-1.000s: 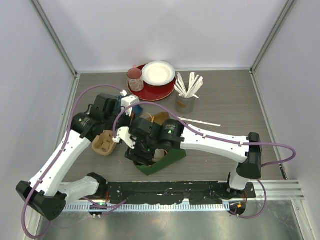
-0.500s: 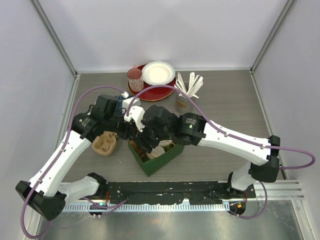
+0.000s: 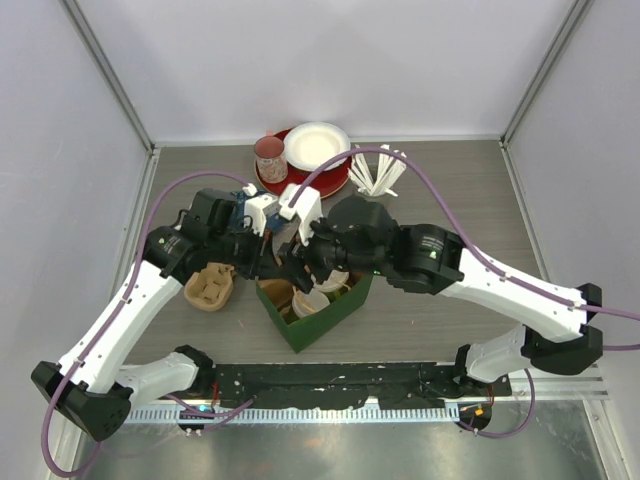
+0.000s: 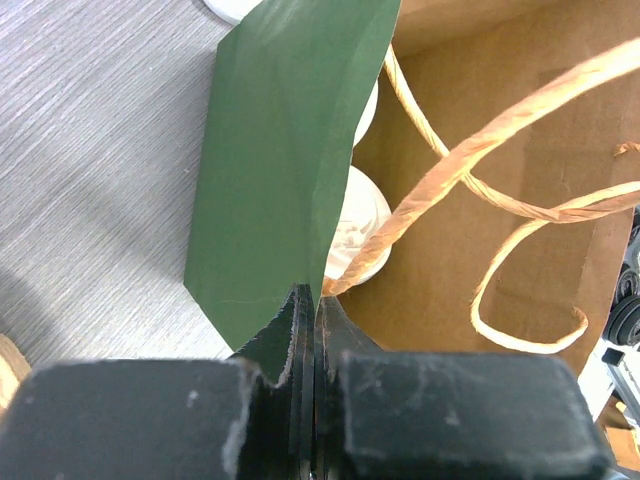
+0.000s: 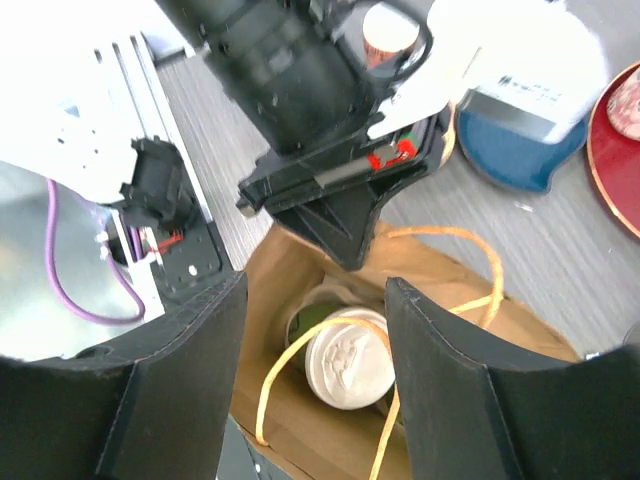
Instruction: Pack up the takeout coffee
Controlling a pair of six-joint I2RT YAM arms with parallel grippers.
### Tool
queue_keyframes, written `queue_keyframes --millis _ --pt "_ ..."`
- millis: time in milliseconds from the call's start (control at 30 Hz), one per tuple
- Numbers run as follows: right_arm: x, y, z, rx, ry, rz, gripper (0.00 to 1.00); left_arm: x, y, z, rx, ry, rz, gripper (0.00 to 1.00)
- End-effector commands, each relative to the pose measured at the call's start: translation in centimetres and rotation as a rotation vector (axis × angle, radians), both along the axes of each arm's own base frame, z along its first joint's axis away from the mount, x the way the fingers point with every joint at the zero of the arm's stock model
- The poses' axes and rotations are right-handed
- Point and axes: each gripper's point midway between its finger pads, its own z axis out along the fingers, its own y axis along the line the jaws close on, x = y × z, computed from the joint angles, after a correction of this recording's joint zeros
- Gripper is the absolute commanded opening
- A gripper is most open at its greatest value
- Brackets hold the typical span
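Note:
A green paper bag with a brown inside and twine handles stands open at the table's middle. My left gripper is shut on the bag's left wall, its tips pinching the rim. Two takeout coffees, cups with white sip lids, rest inside the bag; the lids also show in the left wrist view. My right gripper hovers open over the bag mouth, above those cups, with nothing between its fingers. In the top view it sits beside the left gripper.
A red plate with a white plate and a pink cup stands at the back. A tin of wooden stirrers is right of it. A cardboard cup carrier lies left of the bag. One loose stirrer lies on the table.
My right gripper has risen out of the bag and moved toward the back, open, and the lidded cups stay inside. The bag now stands more upright. The left gripper keeps its hold.

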Motion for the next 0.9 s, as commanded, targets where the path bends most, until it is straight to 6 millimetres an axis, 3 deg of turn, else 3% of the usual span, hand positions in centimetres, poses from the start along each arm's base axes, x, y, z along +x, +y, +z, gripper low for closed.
queue_keyframes --millis 0,167,333,567,867 --pt "1.0 -0.7 7.8 0.245 -0.078 -0.084 0.63 0.3 -0.6 1.6 -0.052 -0.042 0.000 0.00" --pt "3.3 -2.9 10.0 0.275 -0.120 -0.255 0.64 0.7 -0.6 1.9 -0.051 -0.058 0.006 0.00" --pt "7.3 -7.2 9.3 0.216 -0.136 -0.542 0.64 0.8 -0.6 1.9 -0.046 -0.064 0.009 0.00" --pt "11.2 -12.0 7.7 0.226 -0.062 -0.737 0.64 0.9 -0.5 2.0 -0.045 -0.071 0.013 0.01" --pt "12.6 -15.5 5.3 0.167 -0.028 -0.829 0.64 1.0 -0.4 2.2 -0.040 -0.085 0.013 0.02"
